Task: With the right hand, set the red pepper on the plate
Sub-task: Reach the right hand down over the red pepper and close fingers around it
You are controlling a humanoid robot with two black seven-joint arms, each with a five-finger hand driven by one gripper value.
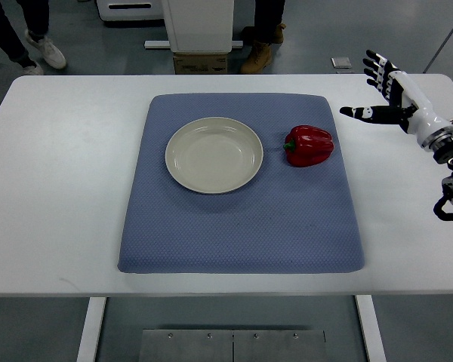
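None of the task is done as yet, by the look of things. The red pepper lies on its side on the blue mat, just beside the plate on the plate's right, apart from its rim, with its green stem pointing toward the plate. The plate is bare. The right hand hovers over the white desk off the mat's right edge, well apart from the pepper, its fingers spread and holding nothing. Reaching, grasping, carrying and setting down are all left to do.

Only the wrist and part of the forearm show at the right edge; the rest of the arm is cut off. No left arm is in view. At the top edge, people's legs and shoes are cropped, and a box stands partly hidden behind the desk.
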